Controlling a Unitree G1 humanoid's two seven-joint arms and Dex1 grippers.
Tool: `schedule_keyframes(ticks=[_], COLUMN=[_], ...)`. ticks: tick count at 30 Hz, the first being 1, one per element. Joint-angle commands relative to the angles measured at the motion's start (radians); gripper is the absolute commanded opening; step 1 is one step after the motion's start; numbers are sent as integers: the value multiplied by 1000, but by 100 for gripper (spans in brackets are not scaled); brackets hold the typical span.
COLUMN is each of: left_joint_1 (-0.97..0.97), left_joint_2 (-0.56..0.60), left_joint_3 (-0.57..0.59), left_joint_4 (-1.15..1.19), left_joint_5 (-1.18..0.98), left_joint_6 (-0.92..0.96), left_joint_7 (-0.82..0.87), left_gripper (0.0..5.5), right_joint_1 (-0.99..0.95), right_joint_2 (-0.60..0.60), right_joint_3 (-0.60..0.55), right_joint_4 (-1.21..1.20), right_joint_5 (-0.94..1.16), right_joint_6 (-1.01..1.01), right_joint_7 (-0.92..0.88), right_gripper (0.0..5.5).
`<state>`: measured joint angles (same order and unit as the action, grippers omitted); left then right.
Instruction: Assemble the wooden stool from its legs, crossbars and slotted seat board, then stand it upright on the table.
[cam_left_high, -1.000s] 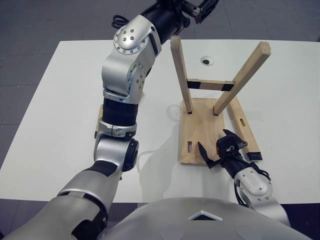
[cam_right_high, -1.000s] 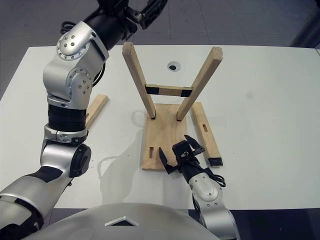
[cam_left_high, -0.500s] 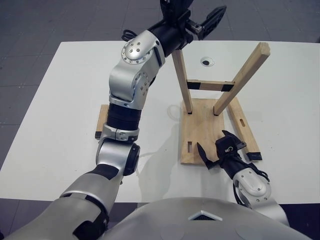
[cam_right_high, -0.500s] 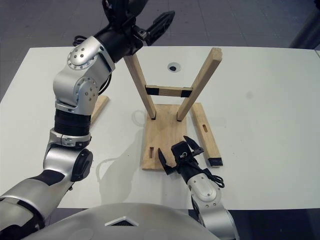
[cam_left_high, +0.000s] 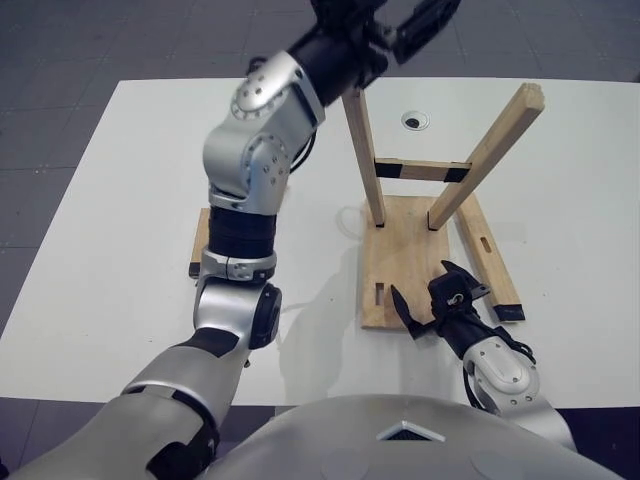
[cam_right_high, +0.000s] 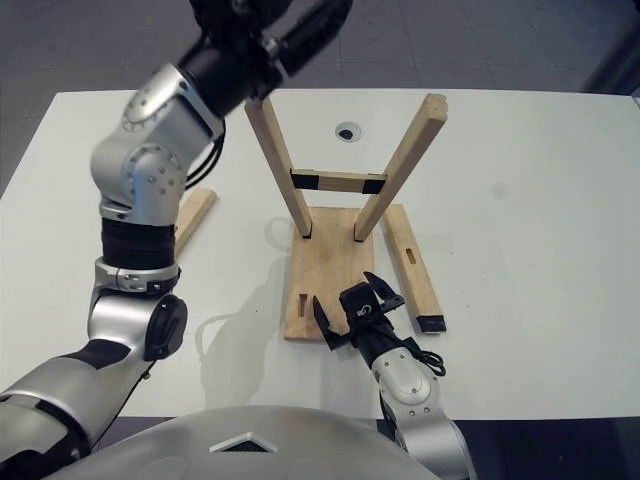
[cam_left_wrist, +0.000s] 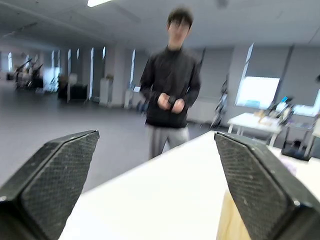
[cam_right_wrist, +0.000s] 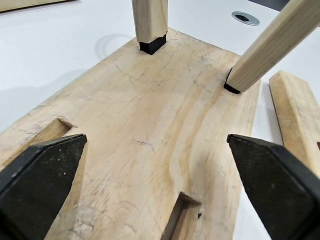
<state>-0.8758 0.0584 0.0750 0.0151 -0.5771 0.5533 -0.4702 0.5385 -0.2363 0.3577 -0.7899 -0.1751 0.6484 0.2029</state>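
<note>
The slotted seat board (cam_left_high: 400, 262) lies flat on the surface (cam_left_high: 110, 220), with a leg frame (cam_left_high: 364, 150) standing in its far slots. The left jaws, apart, hang by the frame's top; the right jaws, apart, are at the board's near edge. It is better to hold the board down while steadying the frame.

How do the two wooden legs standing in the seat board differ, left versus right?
The left standing wooden leg rises nearly upright; the right standing wooden leg leans far outward. The left leg's top sits by the left arm; the right leg's top stands free. Both plug into the wooden seat board, joined by a black-ended crossbar.
</note>
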Motion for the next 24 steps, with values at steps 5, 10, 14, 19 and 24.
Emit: schedule_keyframes(ticks=[5,10,14,19,24], left_joint_1=[18,524,784,1002,1058], left_joint_2=[131,283,313,319,358], left_joint_3=[191,320,386,350,289], left_joint_4=[-343,-752,-863,-788,-646], left_joint_5=[-164,-126,-102,-1,124], left_joint_6=[198,334,357,296,255], left_joint_7=[213,329,352,337,329], left_gripper=[431,431,431,431,431], right_joint_1=[17,17,24,32,51], right_joint_2=[10,26,27,13,5], right_joint_3=[0,-68,-157,-228,-223], right_joint_4=[-40,-136,-185,-206,-240], right_joint_5=[16,51,96,142,165], right_joint_6=[31,54,56,53,45], right_joint_7=[-18,-24,-11,8,15], right_gripper=[520,520,520,520,520])
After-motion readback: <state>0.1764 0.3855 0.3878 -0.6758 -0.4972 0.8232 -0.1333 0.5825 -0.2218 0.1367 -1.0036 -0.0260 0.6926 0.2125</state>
